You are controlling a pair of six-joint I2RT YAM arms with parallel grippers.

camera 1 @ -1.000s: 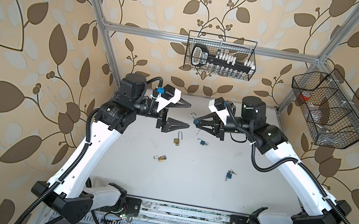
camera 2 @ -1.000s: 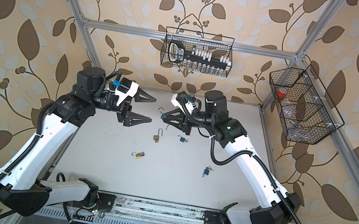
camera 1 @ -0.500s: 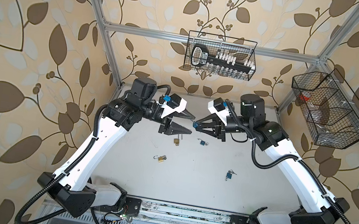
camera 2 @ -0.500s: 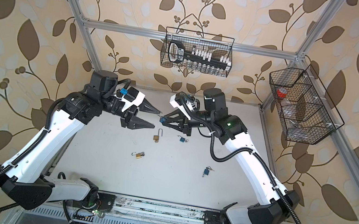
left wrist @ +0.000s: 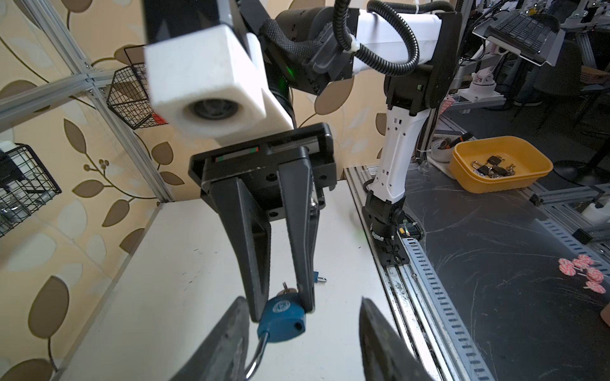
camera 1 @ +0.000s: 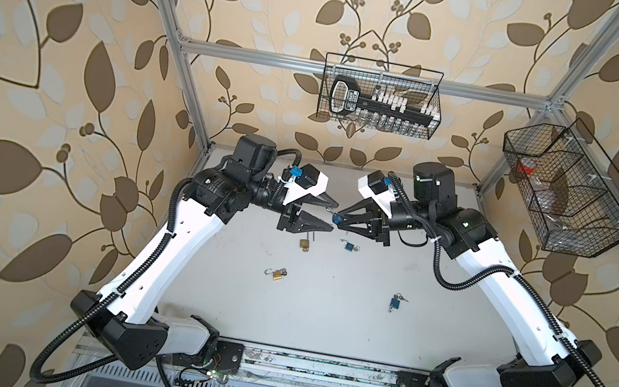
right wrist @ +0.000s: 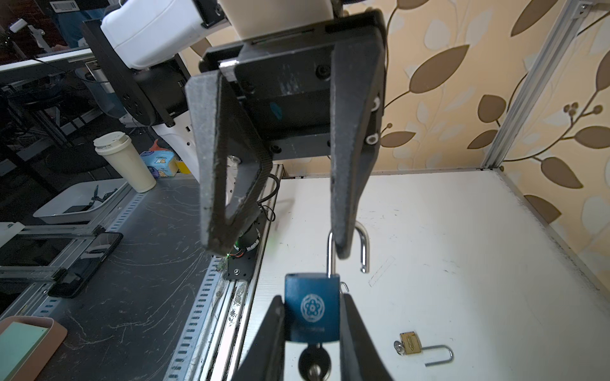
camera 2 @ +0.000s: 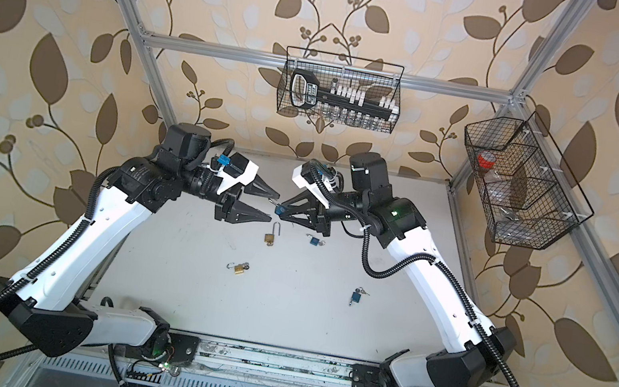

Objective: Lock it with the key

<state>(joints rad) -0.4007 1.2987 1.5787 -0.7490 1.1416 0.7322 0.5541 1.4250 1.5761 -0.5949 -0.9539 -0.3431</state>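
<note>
Padlock point(right wrist: 312, 310) — blue — clamped in right gripper point(left wrist: 280, 309); left gripper point(right wrist: 279, 250) half-open beside its shackle point(right wrist: 363, 244).

five padlocks: three blue, two brass. one blue padlock point(right wrist: 312, 310) sits in the right gripper point(camera 1: 339, 218); a second blue padlock point(camera 1: 348, 245), a third blue padlock point(camera 1: 393, 302), one brass padlock point(camera 1: 305, 243) and another brass padlock point(camera 1: 277, 274) lie below that gripper. two wire baskets point(camera 1: 383, 63), point(camera 1: 614, 172) hang well apart from it.

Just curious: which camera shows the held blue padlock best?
The right wrist view: the blue padlock is close and face-on, with its open shackle and key. The left wrist view shows it tilted; in both top views it is a tiny speck.
</note>
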